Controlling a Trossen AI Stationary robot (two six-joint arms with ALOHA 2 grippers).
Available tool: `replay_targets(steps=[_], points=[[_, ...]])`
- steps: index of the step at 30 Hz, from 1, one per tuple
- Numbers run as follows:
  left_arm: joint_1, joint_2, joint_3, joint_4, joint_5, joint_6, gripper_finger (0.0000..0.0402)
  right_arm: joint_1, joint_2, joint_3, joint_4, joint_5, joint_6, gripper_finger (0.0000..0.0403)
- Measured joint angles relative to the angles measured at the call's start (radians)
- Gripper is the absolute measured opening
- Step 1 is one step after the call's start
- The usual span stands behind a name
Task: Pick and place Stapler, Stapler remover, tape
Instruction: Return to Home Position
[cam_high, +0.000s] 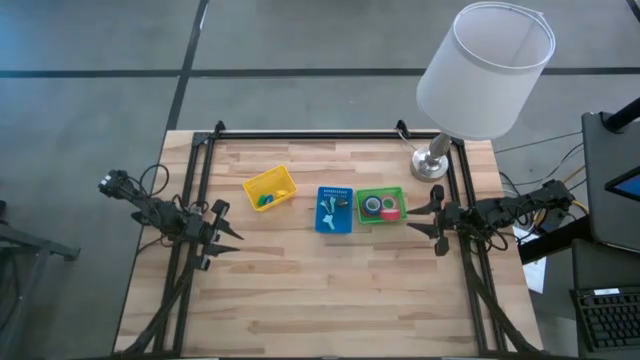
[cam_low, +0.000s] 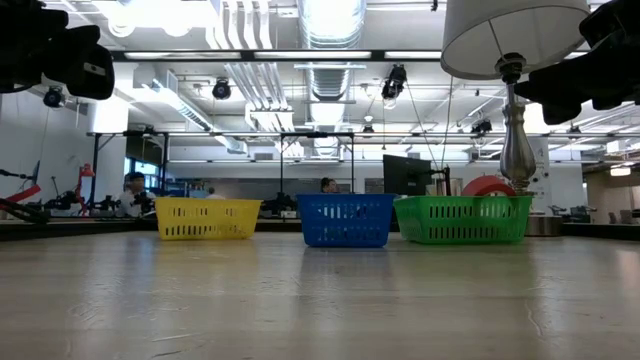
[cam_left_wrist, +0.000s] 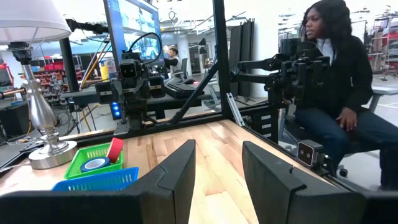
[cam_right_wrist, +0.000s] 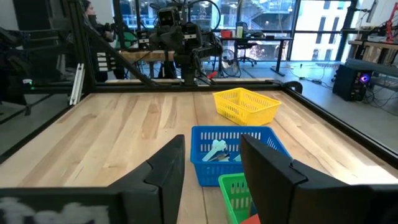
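Tabletop (cam_high: 330, 290), high view: my left claw (cam_high: 226, 228) hangs at the left edge, fingers apart, empty. My right claw (cam_high: 424, 216) hangs at the right edge, just beside the green basket (cam_high: 381, 191), fingers apart, empty. The tape lies in that basket: one blue roll (cam_high: 373, 206), one red roll (cam_high: 390, 209). Low view: the red roll rises above the green rim. Left wrist view: both rolls inside the basket, the red one tilted. Right wrist view: blue basket (cam_right_wrist: 230, 130) beyond my parted fingers.

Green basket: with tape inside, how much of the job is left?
Done: tape lies in the green basket; the blue basket and yellow basket hold items. In hand: nothing, left arm and right arm both with jaws open. Left: seemingly nothing on the table.
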Motion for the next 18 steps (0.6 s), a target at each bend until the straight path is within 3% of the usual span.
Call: replay_targets(steps=[18], points=[[0.000, 0.000, 0.000, 0.000, 0.000, 0.000, 0.0136, 0.000, 0.000, 0.000, 0.000, 0.000, 0.001, 0.0139]])
